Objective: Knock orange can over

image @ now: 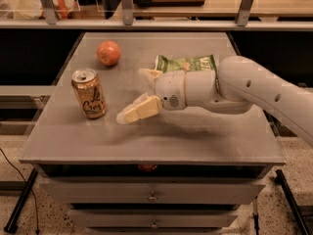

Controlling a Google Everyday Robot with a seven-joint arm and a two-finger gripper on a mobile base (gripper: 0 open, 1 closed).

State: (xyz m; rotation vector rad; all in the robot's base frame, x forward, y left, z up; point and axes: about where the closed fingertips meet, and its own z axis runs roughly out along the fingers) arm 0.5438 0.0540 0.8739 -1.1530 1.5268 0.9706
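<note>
The orange can (89, 93), slim and orange-gold with dark cursive lettering and a silver top, stands upright on the left part of the grey table (161, 141). My gripper (132, 95) is just right of the can, low over the table and a small gap away from it. It is open and holds nothing. One pale finger (139, 110) points at the can's lower half, and the other finger (147, 74) sits farther back. The white arm (254, 89) reaches in from the right.
A round orange-red fruit (108, 53) lies behind the can at the back left. A green snack bag (188, 62) lies behind the arm's wrist. Drawers are below the table's front edge. A shelf rail runs along the back.
</note>
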